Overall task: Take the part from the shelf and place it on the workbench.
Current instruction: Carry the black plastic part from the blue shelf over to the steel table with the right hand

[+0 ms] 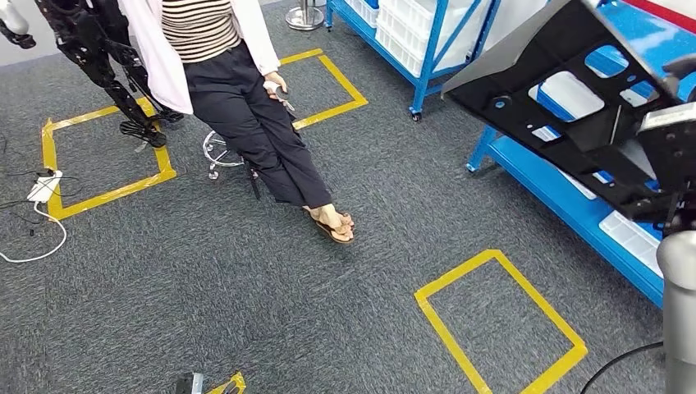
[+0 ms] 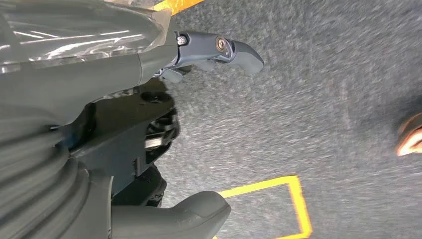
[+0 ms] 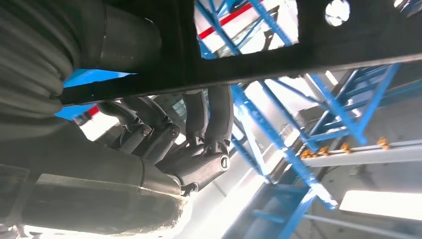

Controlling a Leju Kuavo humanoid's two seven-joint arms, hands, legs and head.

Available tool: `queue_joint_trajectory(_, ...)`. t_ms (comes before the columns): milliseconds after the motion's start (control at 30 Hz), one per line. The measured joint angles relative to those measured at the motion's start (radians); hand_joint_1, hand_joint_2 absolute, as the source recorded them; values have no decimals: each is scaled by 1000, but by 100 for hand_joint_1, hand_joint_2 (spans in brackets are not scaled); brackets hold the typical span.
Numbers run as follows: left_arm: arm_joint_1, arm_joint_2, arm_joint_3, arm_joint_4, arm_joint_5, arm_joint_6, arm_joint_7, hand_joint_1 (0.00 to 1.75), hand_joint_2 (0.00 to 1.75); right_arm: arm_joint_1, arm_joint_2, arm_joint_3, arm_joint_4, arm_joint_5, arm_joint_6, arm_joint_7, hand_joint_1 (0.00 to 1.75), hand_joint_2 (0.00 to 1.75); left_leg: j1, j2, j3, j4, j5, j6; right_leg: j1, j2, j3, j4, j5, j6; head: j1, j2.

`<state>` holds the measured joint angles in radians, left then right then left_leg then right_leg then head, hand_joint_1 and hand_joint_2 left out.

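Note:
The part [image 1: 525,78] is a large flat black panel with several cut-outs. It hangs tilted in the air at the right, over the edge of the blue shelf [image 1: 566,205]. My right hand [image 1: 671,144] holds it at its near right side. In the right wrist view the fingers [image 3: 211,114] curl over the panel's edge [image 3: 298,47], with the shelf frame behind. My left hand [image 2: 149,129] hangs above the grey carpet with its fingers apart and nothing in it.
A person [image 1: 246,107] sits on a stool at the middle left, feet stretched toward the centre. Yellow tape rectangles [image 1: 501,320] mark the carpet. A second blue rack with white bins [image 1: 410,33] stands behind. A power strip and cables [image 1: 45,187] lie at the left.

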<state>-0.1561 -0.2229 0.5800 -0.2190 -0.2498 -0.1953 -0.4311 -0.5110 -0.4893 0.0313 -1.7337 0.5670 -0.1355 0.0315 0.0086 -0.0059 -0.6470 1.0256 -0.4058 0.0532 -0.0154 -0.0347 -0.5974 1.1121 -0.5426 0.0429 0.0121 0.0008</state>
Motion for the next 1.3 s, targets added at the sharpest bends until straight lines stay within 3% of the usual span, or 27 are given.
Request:
queue_joint_trajectory(67,0,0,2,0,-10,1,0,0,175,28,-22,-22,-14,-20,2,0,175,175,0,-21,-2,0,2,4,-3,22,-54,112,-43,-1,1,0)
queue_joint_trajectory(133,3,0,0,0,-23,6,0,0,175,66,-43,-51,-31,-39,6,0,175,175,-1,-47,-3,0,3,5,-5,30,-86,171,-54,9,2,0)
queue_joint_trajectory(167,4,0,-1,0,-29,8,1,0,175,83,-53,-67,-40,-45,10,0,175,175,-1,-59,-3,1,4,4,-7,32,-77,150,-39,17,2,0)
queue_joint_trajectory(233,5,0,-3,0,-34,8,4,0,175,103,-65,-92,-58,-46,19,-1,175,175,-1,-78,-3,2,7,-1,-17,47,-17,21,14,33,3,0)
queue_joint_trajectory(267,4,0,-5,0,-35,8,6,0,175,109,-70,-104,-66,-46,24,-1,175,175,-2,-87,-5,3,8,-5,-17,56,13,-40,36,35,3,0)
queue_joint_trajectory(333,3,0,-8,0,-38,8,10,0,175,121,-82,-125,-81,-47,34,1,175,175,-6,-100,-10,4,12,-16,-12,66,40,-97,56,26,2,0)
queue_joint_trajectory(367,4,0,-9,0,-40,8,11,0,175,128,-88,-134,-86,-50,39,2,175,175,-7,-106,-12,3,14,-21,-5,60,41,-97,59,18,2,0)
queue_joint_trajectory(400,5,0,-11,0,-42,7,11,0,175,137,-94,-143,-93,-55,43,4,175,175,-6,-110,-14,2,16,-24,-9,52,40,-97,63,11,1,0)
queue_joint_trajectory(467,7,0,-13,0,-43,6,11,0,175,153,-106,-160,-109,-64,49,5,175,175,-5,-79,-29,32,-9,-31,-12,35,40,-99,69,-6,-1,0)
queue_joint_trajectory(533,6,0,-15,0,-43,5,11,0,175,166,-118,-175,-124,-69,53,5,175,175,-5,-25,-70,131,-74,-37,-10,18,39,-101,72,-22,-3,0)
queue_joint_trajectory(600,6,0,-16,1,-43,4,11,0,175,175,-124,-184,-134,-71,54,5,175,175,-4,-4,-119,252,-130,-40,-4,2,38,-101,71,-29,-4,0)
queue_joint_trajectory(633,6,0,-17,1,-44,4,11,0,175,179,-125,-185,-137,-70,54,5,175,175,-3,-2,-130,285,-140,-41,-1,-7,38,-101,71,-29,-4,0)
queue_joint_trajectory(667,6,0,-19,1,-45,5,11,0,175,181,-125,-185,-140,-67,55,5,175,175,-3,1,-125,284,-134,-40,1,-16,38,-101,70,-29,-4,0)
queue_joint_trajectory(700,6,0,-21,1,-46,5,11,0,175,183,-124,-185,-142,-61,56,6,175,175,-4,6,-100,245,-114,-38,2,-25,38,-100,70,-29,-4,0)
queue_joint_trajectory(767,3,0,-26,1,-48,5,11,0,175,181,-121,-182,-146,-42,55,8,175,175,-9,41,-19,110,-67,-28,8,-43,39,-99,69,-28,-5,0)
queue_joint_trajectory(833,0,0,-28,1,-50,5,11,0,175,177,-118,-177,-147,-26,54,10,175,175,-17,66,26,25,-48,-16,15,-58,38,-98,68,-24,-4,0)
queue_joint_trajectory(933,-1,-2,-29,1,-53,5,12,0,175,174,-114,-173,-150,-18,54,12,175,175,-21,41,28,7,-39,0,19,-76,37,-96,64,-15,-3,0)
queue_joint_trajectory(1000,-2,-3,-30,1,-53,5,12,0,175,174,-114,-174,-152,-17,54,13,175,175,-17,21,33,-7,-27,14,13,-35,19,-57,39,-11,-2,0)
queue_joint_trajectory(1067,-4,-4,-31,1,-53,5,12,0,175,175,-115,-175,-153,-17,53,13,175,175,-14,0,33,-12,-20,22,4,18,-33,57,-15,-12,-1,0)
queue_joint_trajectory(1133,-3,-5,-32,1,-53,5,13,0,175,176,-114,-175,-153,-17,53,13,175,175,-14,-23,31,-11,-18,21,-2,30,-85,168,-51,-6,0,0)
queue_joint_trajectory(1167,-2,-6,-32,1,-53,5,13,0,175,177,-113,-174,-153,-17,53,13,175,175,-13,-35,30,-11,-17,20,-7,31,-90,179,-48,3,0,0)
queue_joint_trajectory(1233,-1,-6,-32,1,-54,5,14,0,175,177,-113,-174,-153,-17,53,13,175,175,-8,-59,30,-8,-15,13,-21,38,-46,86,0,28,0,0)
queue_joint_trajectory(1267,-1,-5,-32,1,-54,5,14,0,175,177,-113,-174,-153,-17,53,13,175,175,-6,-71,28,-5,-15,7,-30,55,-13,16,25,41,1,0)
queue_joint_trajectory(1300,-2,-5,-32,1,-54,5,14,0,175,176,-112,-174,-153,-17,53,13,175,175,-5,-82,23,-1,-15,-1,-33,72,14,-41,45,47,2,0)
